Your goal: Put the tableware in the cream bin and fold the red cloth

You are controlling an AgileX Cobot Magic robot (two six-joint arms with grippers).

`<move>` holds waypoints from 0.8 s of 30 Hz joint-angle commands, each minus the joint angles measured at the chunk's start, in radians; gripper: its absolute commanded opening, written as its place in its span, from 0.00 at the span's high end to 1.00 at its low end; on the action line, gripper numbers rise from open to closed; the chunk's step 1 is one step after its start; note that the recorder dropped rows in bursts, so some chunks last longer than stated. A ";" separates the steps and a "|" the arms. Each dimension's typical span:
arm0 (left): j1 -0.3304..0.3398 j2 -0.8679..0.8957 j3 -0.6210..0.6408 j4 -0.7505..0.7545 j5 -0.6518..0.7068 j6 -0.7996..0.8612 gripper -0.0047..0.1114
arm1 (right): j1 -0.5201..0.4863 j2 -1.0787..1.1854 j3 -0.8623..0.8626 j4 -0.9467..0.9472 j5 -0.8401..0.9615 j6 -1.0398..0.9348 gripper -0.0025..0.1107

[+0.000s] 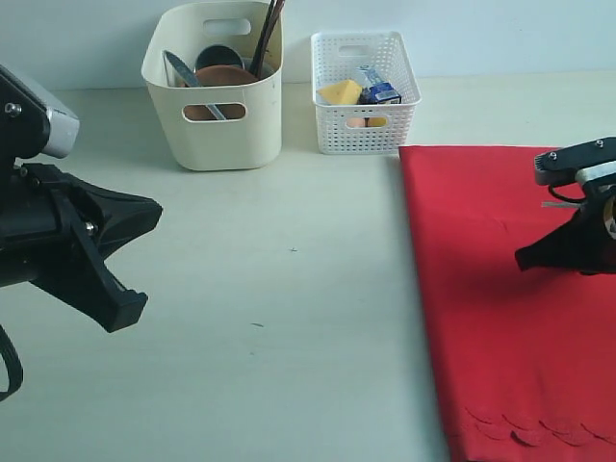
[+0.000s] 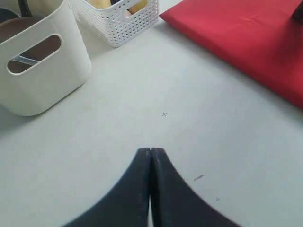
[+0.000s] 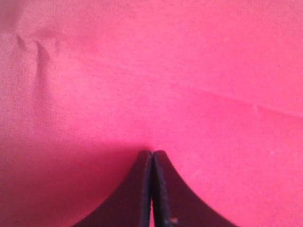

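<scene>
Pale tabletop (image 1: 289, 318), white wall (image 1: 462, 19), red cloth (image 1: 481, 289) at right, cream bin (image 1: 217, 135), left fingers (image 2: 138, 189) and right fingers (image 3: 138, 189) pressed together

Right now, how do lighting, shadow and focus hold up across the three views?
Exterior view: even, soft light, no glare; the right hand casts a dark shadow on the red cloth. Left wrist view: table and cream bin crisp, the shut left hand a featureless black. Right wrist view: cloth fills the frame, soft-focused, shadowed near the hand.
</scene>
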 commanded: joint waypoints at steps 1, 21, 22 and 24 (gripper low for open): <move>0.003 -0.008 0.005 -0.003 0.001 -0.007 0.95 | -0.019 0.007 0.009 0.028 0.117 0.007 0.98; 0.003 -0.008 0.005 -0.003 0.002 -0.007 0.95 | 0.051 -0.059 0.030 0.655 -0.065 -0.520 0.98; 0.003 -0.008 0.005 -0.003 0.002 -0.007 0.95 | 0.051 -0.035 0.024 0.644 -0.081 -0.520 0.98; 0.003 -0.008 0.005 -0.003 0.005 -0.007 0.95 | 0.047 0.009 0.005 0.637 -0.093 -0.520 0.98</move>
